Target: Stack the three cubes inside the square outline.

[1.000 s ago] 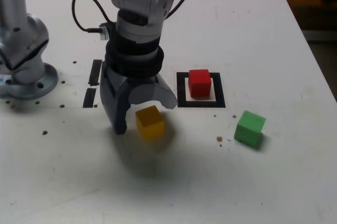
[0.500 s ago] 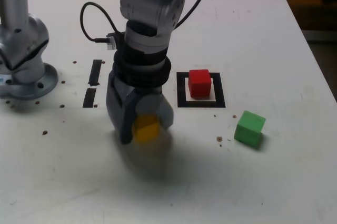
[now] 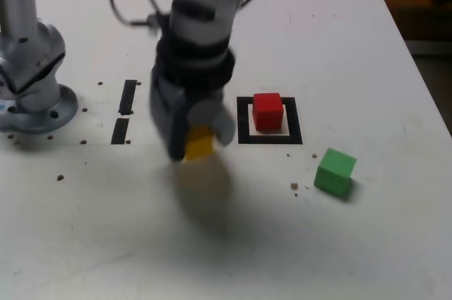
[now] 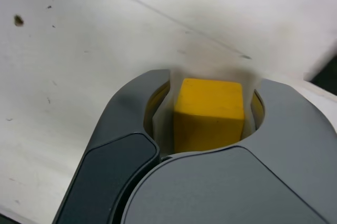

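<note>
Grey two-jaw gripper point(image 3: 192, 146), jaws closed on small matte yellow cube point(image 3: 199, 145), lifted beside thick black square outline point(image 3: 244, 125) holding matte red cube point(image 3: 268, 111); advice: centre yellow squarely over red, lower level, release only once seated.

Exterior high frontal; wrist close, downward

A white bench point(image 3: 339, 39) fills nearly the whole exterior view, its matte top scuffed and dotted with small dark holes point(image 3: 295, 186) and specks. Two short black tape strips point(image 3: 124, 110) lie on it toward the exterior view's left. Past the bench's far right edge, a brownish floor point(image 3: 417, 3) shows, with dark, blurred shapes there.
</note>
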Controlling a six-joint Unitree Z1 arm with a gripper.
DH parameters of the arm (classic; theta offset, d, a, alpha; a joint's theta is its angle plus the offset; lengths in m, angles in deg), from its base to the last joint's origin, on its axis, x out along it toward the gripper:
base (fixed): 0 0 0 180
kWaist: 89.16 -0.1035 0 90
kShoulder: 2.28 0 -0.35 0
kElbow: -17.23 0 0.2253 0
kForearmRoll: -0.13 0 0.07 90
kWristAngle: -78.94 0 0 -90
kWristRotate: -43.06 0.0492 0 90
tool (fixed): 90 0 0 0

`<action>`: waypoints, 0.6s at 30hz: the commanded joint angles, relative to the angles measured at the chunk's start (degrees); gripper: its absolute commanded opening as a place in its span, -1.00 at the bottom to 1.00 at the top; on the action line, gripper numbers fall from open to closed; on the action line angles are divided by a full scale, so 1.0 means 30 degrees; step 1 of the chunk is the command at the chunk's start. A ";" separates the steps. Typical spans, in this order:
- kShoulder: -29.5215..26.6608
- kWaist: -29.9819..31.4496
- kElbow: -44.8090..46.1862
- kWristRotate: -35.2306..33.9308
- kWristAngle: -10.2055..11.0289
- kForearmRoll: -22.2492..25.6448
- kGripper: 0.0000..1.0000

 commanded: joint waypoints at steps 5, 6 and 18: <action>0.0501 -0.1690 -0.4325 0.5358 0.2198 0.3695 -0.62; 0.0567 -0.1911 -0.4840 0.6139 0.2501 0.4019 -0.62; 0.2370 -0.3884 -0.8529 1.0704 0.2968 0.5149 -0.63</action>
